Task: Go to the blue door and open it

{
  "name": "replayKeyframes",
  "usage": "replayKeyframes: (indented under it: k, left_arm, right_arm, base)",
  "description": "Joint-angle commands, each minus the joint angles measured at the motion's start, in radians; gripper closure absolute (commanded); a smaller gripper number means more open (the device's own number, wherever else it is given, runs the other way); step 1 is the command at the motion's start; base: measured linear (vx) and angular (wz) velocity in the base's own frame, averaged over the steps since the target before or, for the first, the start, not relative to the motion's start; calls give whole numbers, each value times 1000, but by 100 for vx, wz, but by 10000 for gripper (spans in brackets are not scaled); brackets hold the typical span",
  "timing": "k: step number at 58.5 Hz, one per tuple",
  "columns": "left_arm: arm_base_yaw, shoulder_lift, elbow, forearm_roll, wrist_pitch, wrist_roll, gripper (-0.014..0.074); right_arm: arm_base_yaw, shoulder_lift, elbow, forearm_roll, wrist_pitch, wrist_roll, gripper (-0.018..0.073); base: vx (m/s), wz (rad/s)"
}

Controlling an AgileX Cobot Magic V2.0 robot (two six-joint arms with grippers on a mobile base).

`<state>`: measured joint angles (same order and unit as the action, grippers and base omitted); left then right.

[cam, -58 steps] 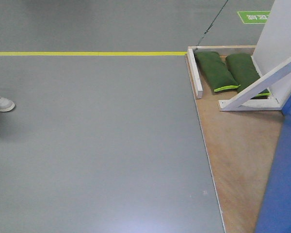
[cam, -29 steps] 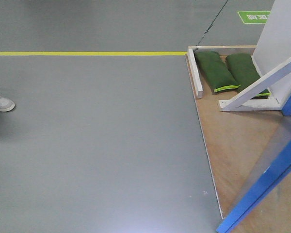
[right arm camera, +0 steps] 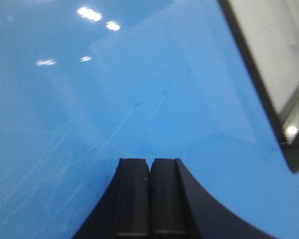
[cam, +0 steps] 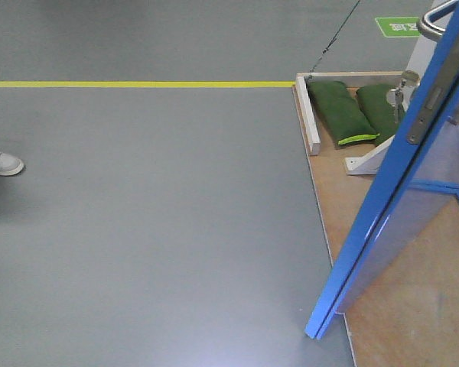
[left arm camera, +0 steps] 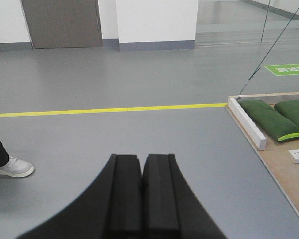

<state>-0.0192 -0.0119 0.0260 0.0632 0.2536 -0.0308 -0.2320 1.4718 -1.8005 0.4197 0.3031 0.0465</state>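
Note:
The blue door (cam: 390, 191) stands swung out, edge-on, at the right of the front view, its bottom corner over the grey floor. Its silver lever handle (cam: 436, 15) shows at the top and the metal latch plate (cam: 428, 107) on its edge. In the right wrist view the glossy blue door face (right arm camera: 114, 89) fills the frame close in front of my right gripper (right arm camera: 150, 162), which is shut and empty. My left gripper (left arm camera: 142, 159) is shut and empty, above the grey floor. Neither gripper shows in the front view.
A wooden platform (cam: 398, 321) lies at the right, with a white edge beam (cam: 307, 115) and two green sandbags (cam: 340, 111). A yellow floor line (cam: 138, 84) crosses the far floor. A person's white shoe (cam: 0, 162) stands at the left edge.
The blue door has swung leftward, out over the platform edge; its edge, latch plate and handle have come into view, covering the white slanted beam.

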Motion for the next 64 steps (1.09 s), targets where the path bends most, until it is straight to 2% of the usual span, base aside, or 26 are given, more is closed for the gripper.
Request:
replayKeyframes:
  k: [1, 9, 39, 64]
  left_arm:
    - [-3, -12, -26, -6, -77, -1, 524]
    - [-3, -12, -26, -6, -77, -1, 524]
    - [-3, -12, -26, -6, -77, -1, 524]
    - [-3, -12, -26, -6, -77, -1, 524]
  right_arm:
    - [65, -27, -32, 21, -57, -11, 547]
    - [127, 1, -32, 22, -63, -11, 547]
    - [263, 118, -32, 27, -79, -11, 547]
    - [278, 158, -32, 28, -111, -10, 547]
  base:
    - [0, 0]
    - [0, 0]
    - [0, 0]
    - [0, 0]
